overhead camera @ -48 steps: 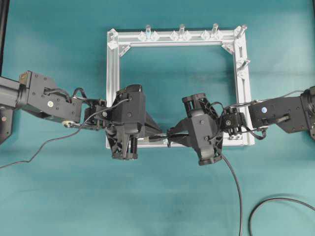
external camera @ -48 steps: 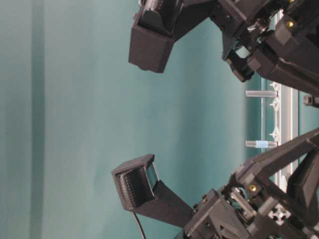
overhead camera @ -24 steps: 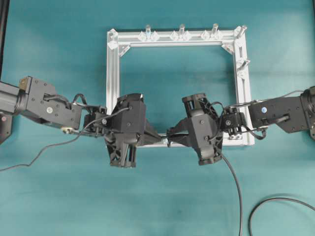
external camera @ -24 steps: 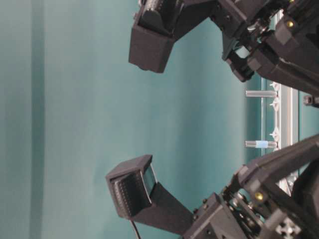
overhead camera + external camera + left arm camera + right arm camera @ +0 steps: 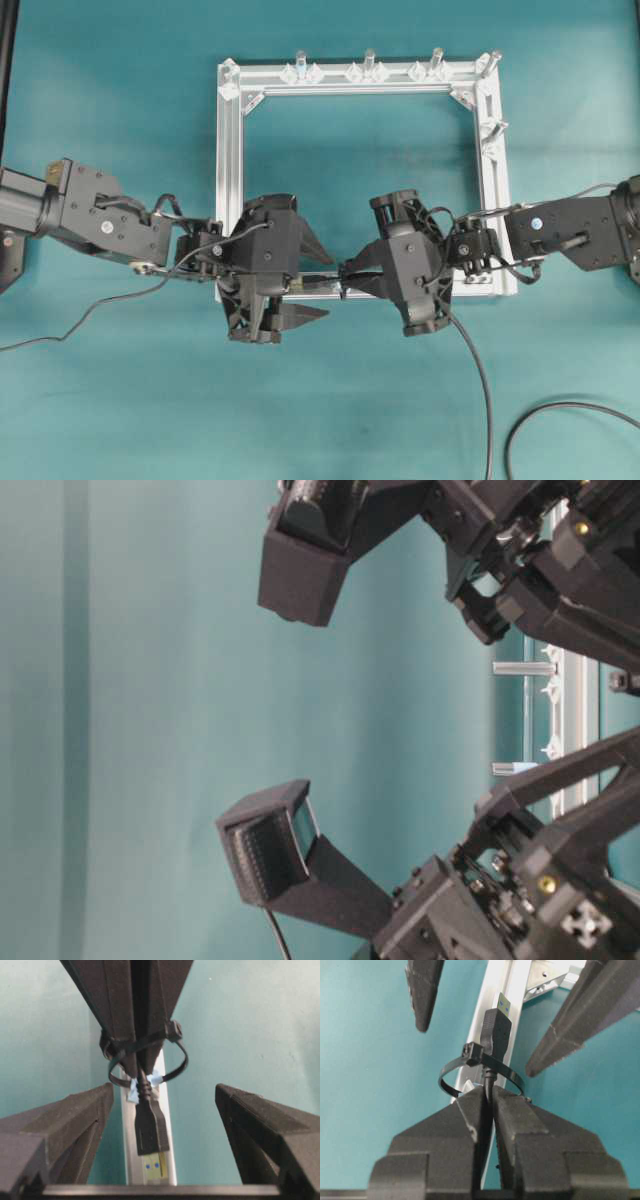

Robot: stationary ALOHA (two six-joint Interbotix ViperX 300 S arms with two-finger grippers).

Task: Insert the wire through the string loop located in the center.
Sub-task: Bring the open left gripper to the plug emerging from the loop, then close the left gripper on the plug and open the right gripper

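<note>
The wire's black plug (image 5: 150,1126) with its metallic tip lies over the silver frame bar (image 5: 131,1160), on my side of the string loop (image 5: 182,1062); its cable runs back through the loop. My left gripper (image 5: 163,1097) is open, its fingers (image 5: 60,1130) well apart on either side of the plug, not touching it. My right gripper (image 5: 488,1094) is shut on the wire just behind the loop (image 5: 451,1071), with the plug (image 5: 496,1030) beyond it. Overhead, the left gripper (image 5: 326,287) and right gripper (image 5: 345,272) meet at the frame's near bar.
The square aluminium frame (image 5: 230,150) carries clear upright pegs (image 5: 369,62) along its far bar and right side. The wire's slack (image 5: 478,370) trails from the right gripper toward the near right of the teal table, curling there (image 5: 560,408). A thin grey cable (image 5: 90,310) hangs from the left arm.
My left gripper was shut at the plug and has opened wide, letting it go. The left arm shifted slightly. The right gripper has kept its grip and place.
</note>
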